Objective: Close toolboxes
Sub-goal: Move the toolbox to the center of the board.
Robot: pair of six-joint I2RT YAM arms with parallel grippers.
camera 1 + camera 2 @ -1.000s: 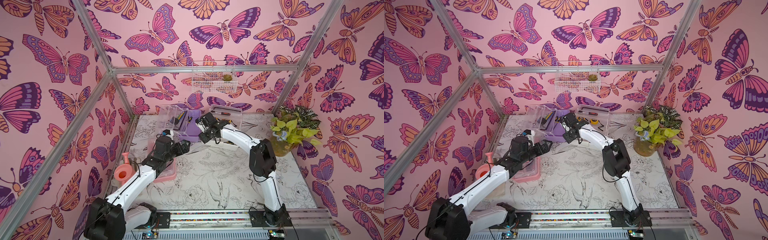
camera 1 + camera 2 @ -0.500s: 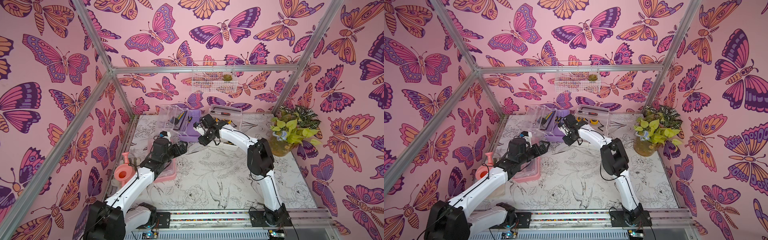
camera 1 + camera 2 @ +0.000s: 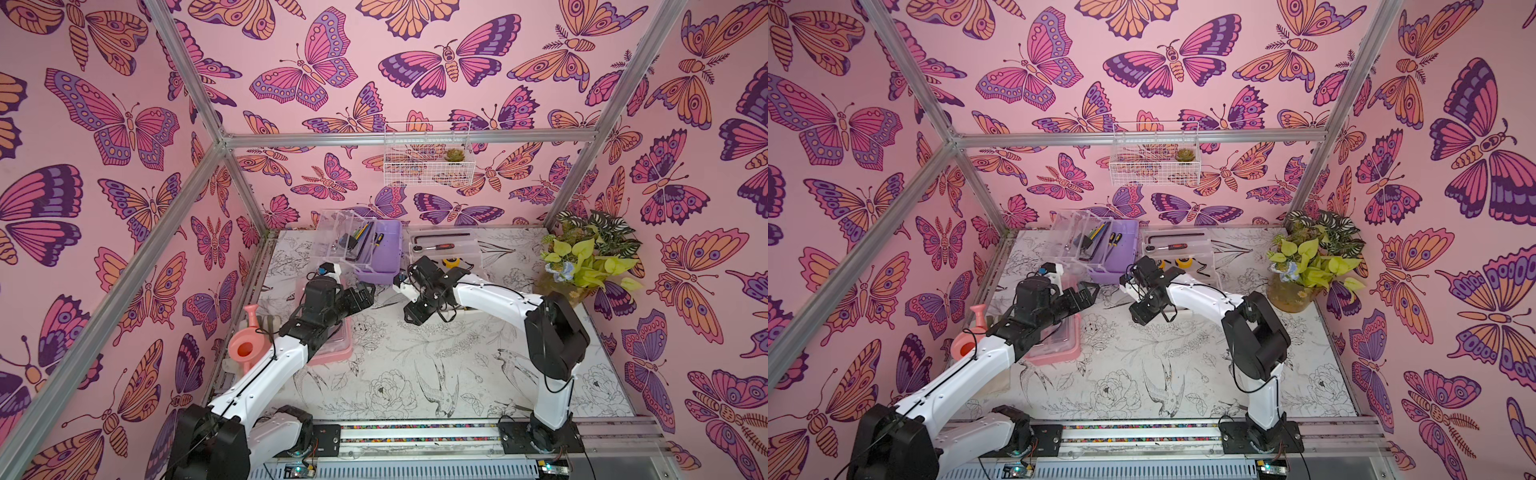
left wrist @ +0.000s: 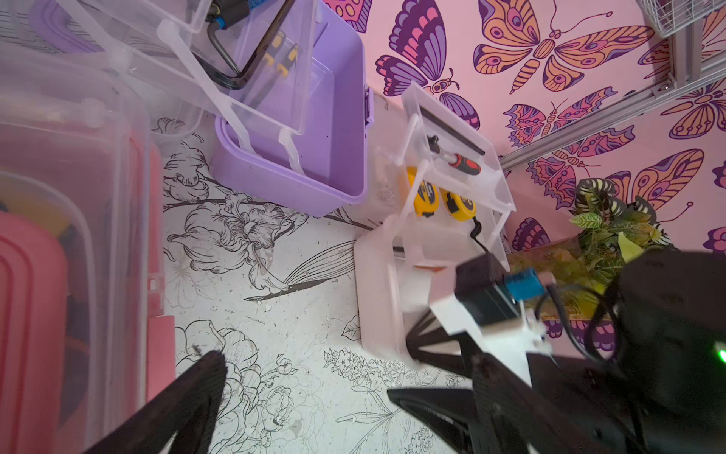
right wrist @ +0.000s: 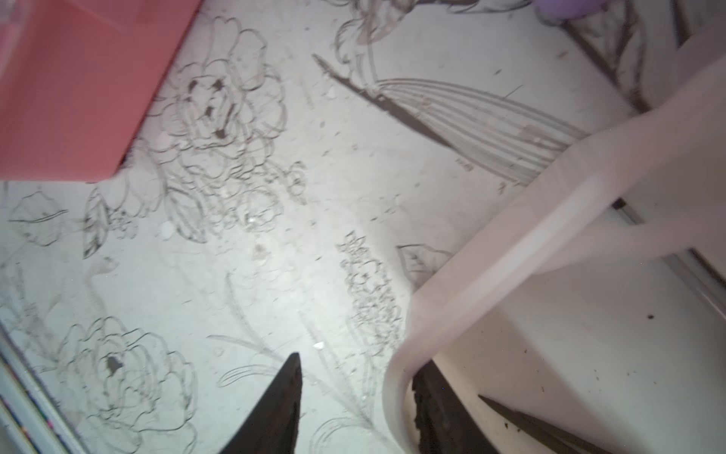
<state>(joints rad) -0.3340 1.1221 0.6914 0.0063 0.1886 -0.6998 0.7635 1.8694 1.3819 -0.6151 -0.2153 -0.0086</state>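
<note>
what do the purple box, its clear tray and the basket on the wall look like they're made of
Purple box: opaque moulded plastic with a satin finish, going by its even colour and rounded rim.
Clear tray: transparent hard plastic, glossy; the tools in it show through its walls.
Basket: a thin white wire grid, probably coated metal, though it is too small to be sure.

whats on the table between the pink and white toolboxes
Nothing on the table there: only bare flower-printed mat separates the pink toolbox from the white toolbox, shown in the left wrist view.
</note>
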